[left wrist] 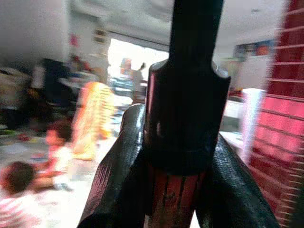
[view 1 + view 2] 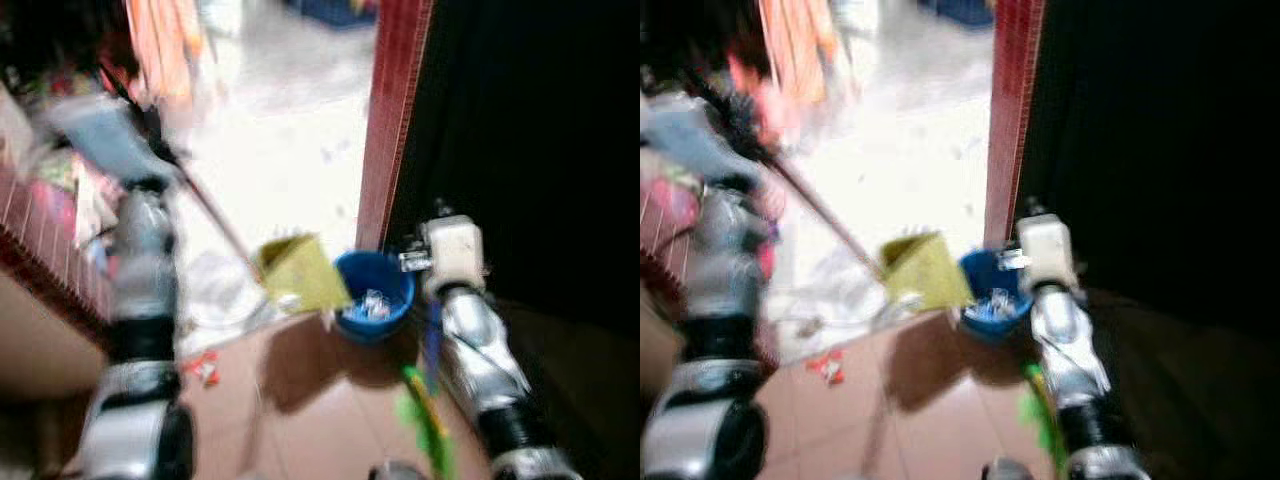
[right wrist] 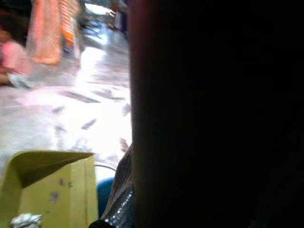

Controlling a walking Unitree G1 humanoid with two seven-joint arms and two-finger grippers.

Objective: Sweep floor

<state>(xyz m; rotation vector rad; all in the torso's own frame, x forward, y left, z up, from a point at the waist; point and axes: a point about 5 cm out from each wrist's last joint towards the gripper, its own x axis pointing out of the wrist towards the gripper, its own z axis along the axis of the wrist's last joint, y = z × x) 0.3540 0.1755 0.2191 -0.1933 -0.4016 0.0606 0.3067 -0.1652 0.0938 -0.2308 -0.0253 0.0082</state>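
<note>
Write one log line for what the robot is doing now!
left gripper shut on dustpan handle | yellow dustpan tipped by blue bin | right arm beside bin

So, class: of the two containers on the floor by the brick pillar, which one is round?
The blue bucket, beside the pillar, has a circular rim and litter inside; the yellow dustpan next to it is boxy and angular.

Left gripper (image 1: 173, 190): both black fingers (image 1: 118, 185) closed against a red-brown dustpan handle (image 1: 173, 204) with a black cap (image 1: 187, 109), handle upright between them. Background blurred: red brick pillar (image 1: 285, 137), orange hanging cloth (image 1: 92, 118), two people (image 1: 33, 175) low on the pale floor (image 1: 61, 209).
</note>
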